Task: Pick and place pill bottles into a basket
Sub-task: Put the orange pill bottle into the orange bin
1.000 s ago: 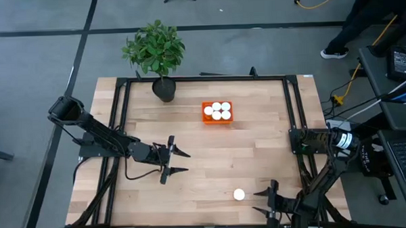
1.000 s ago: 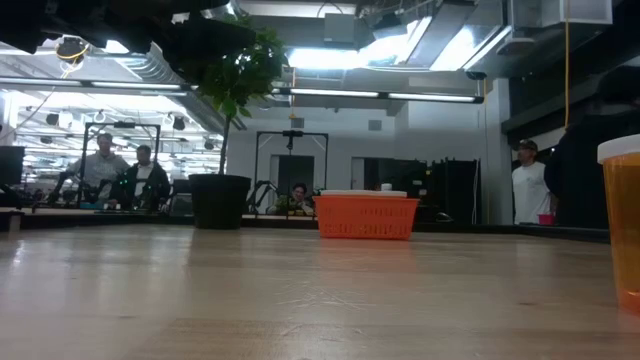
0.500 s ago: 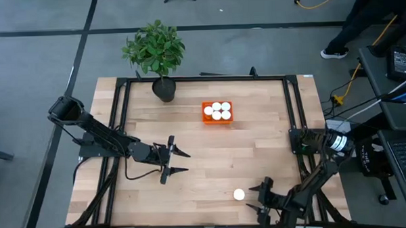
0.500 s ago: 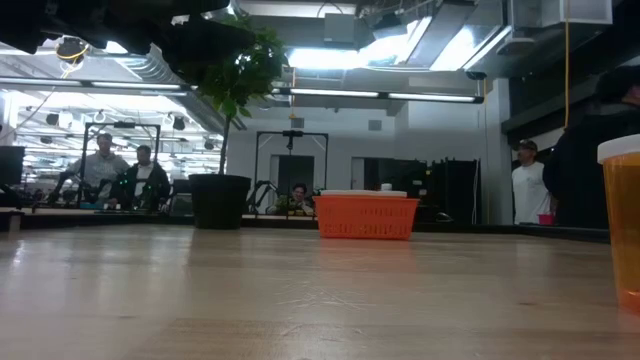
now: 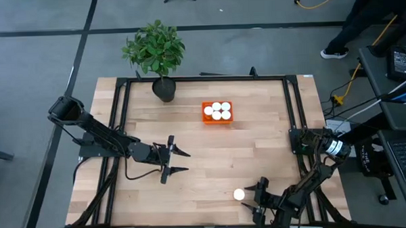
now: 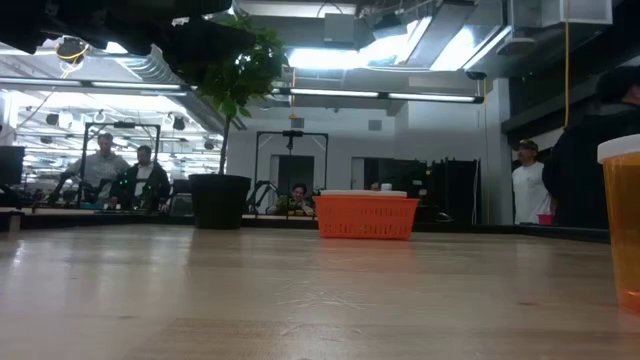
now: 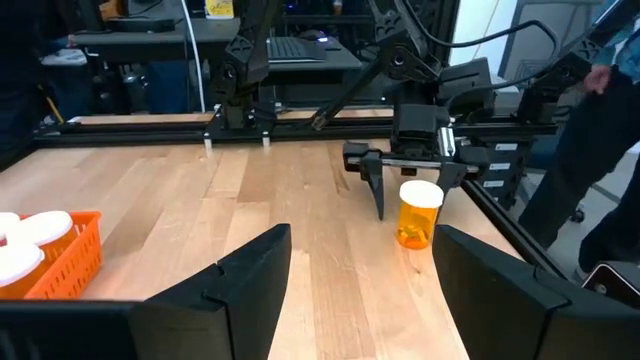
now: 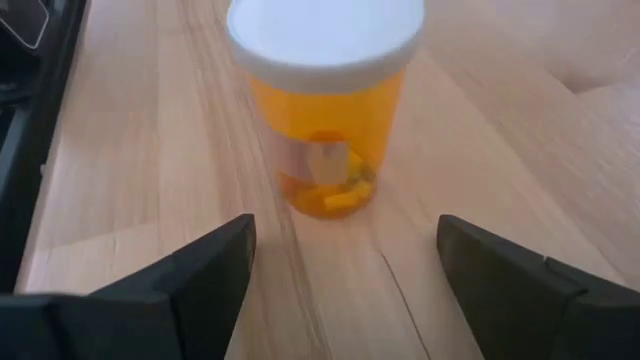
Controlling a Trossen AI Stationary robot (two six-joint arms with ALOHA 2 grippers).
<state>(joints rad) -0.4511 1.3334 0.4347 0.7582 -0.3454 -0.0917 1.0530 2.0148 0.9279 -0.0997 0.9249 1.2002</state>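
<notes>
One pill bottle (image 8: 322,110), orange with a white cap, stands upright on its base near the table's front edge (image 5: 239,194). My right gripper (image 8: 345,270) is open and low just to the right of it (image 5: 252,195). Its fingers point at the bottle, which stands just beyond the fingertips, untouched. The left wrist view also shows the bottle (image 7: 419,212). The orange basket (image 5: 217,112) sits at the far middle of the table, with several white-capped bottles inside. My left gripper (image 5: 179,162) hovers open over the table's left middle, holding nothing.
A potted plant (image 5: 163,88) stands at the far left of the table top. A black metal frame (image 5: 295,124) runs along the table's sides. Bare wood lies between the bottle and the basket. People show in the room beyond the table (image 6: 120,175).
My right gripper has moved along the near edge toward the table's left and sunk lower, closing in on the standing pill bottle. The bottle and my left gripper have kept still.
</notes>
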